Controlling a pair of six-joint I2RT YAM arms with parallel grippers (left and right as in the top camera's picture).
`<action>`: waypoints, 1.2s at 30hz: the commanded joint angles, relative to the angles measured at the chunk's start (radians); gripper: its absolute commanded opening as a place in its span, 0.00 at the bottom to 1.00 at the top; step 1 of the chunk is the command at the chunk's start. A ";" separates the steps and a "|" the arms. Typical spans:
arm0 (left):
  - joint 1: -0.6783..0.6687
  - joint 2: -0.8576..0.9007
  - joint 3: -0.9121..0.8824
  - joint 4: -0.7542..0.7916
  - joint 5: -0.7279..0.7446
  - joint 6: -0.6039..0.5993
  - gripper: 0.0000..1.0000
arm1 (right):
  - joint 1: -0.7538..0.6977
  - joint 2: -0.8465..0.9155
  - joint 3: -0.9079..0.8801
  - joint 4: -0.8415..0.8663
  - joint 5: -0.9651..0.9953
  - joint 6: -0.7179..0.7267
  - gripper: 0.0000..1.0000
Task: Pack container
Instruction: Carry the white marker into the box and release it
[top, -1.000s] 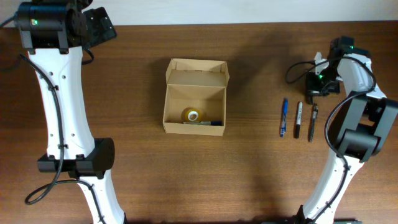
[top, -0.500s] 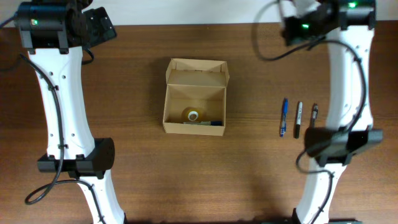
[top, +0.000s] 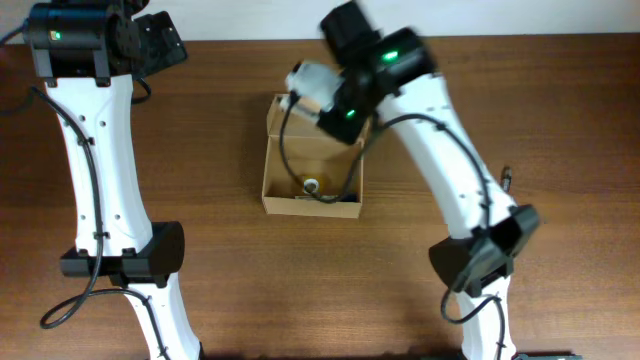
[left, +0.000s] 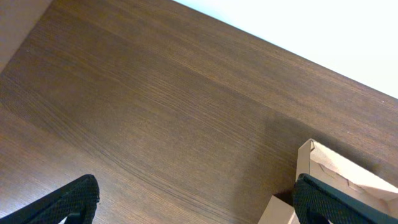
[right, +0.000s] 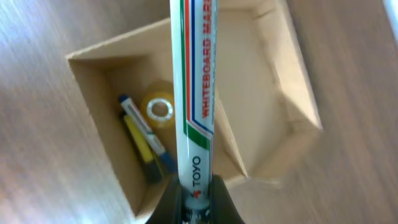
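At wood table, marker, container, maybe wall

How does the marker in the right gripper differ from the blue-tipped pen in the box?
The marker is white with red and green stripes; the pen is pale with blue ends. The marker is clamped in the right gripper above the container; the pen lies free on its floor by the tape roll. Both are long writing tools.

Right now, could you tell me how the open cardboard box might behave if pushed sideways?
It would probably slide easily: the container is thin cardboard holding only a tape roll and two pens. Its open flap lid looks likely to flex if nudged.
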 joint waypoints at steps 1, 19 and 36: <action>0.005 0.005 -0.004 0.000 0.001 0.009 1.00 | 0.040 0.034 -0.172 0.097 0.043 -0.033 0.04; 0.005 0.005 -0.004 0.000 0.001 0.009 1.00 | 0.033 0.037 -0.599 0.375 0.035 0.022 0.46; 0.005 0.005 -0.004 0.000 0.001 0.009 1.00 | -0.005 -0.287 -0.279 0.171 0.274 0.236 0.62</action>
